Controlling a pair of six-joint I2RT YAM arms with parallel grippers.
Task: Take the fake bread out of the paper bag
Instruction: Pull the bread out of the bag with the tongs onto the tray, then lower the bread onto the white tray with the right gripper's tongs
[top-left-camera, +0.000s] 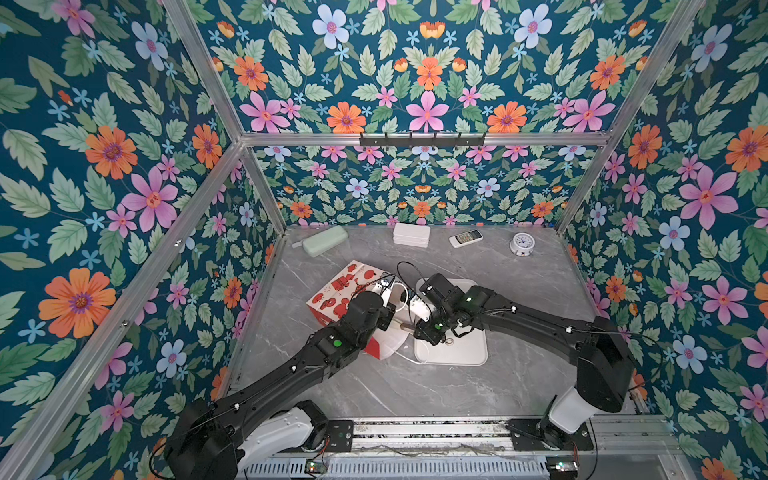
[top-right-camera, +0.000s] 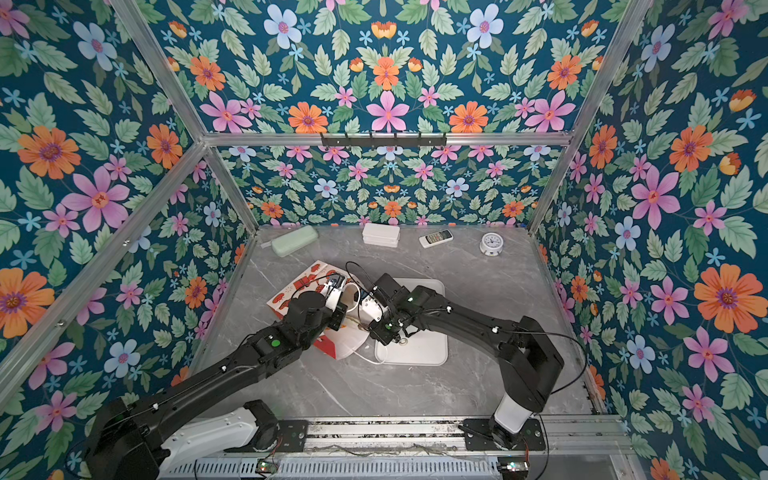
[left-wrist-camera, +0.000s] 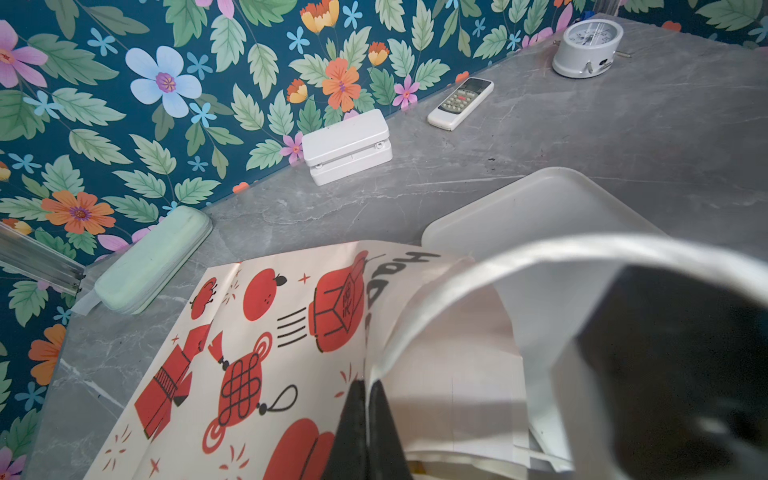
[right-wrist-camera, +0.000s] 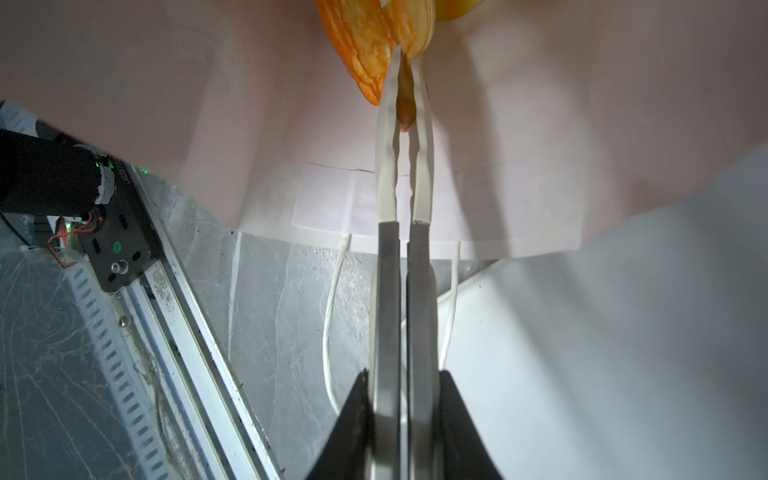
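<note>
The paper bag (top-left-camera: 338, 291) (top-right-camera: 301, 286) lies on its side on the grey table, its mouth toward the white tray (top-left-camera: 465, 353). My left gripper (left-wrist-camera: 368, 399) is shut on the upper rim of the paper bag (left-wrist-camera: 257, 353) and holds the mouth up. My right gripper (right-wrist-camera: 403, 386) is shut on metal tongs (right-wrist-camera: 386, 291) that reach into the bag. The tongs' white tips pinch a piece of golden-orange fake bread (right-wrist-camera: 405, 104). More fake bread (right-wrist-camera: 361, 45) lies just behind it inside the bag. From above, the bread is hidden by the bag and arms.
Along the back wall stand a green case (top-left-camera: 324, 241), a white box (top-left-camera: 411, 235), a remote (top-left-camera: 465, 239) and a small clock (top-left-camera: 521, 243). A white cord handle (right-wrist-camera: 330, 324) trails on the table by the tray (right-wrist-camera: 623, 332). The rail (right-wrist-camera: 174, 316) runs along the front edge.
</note>
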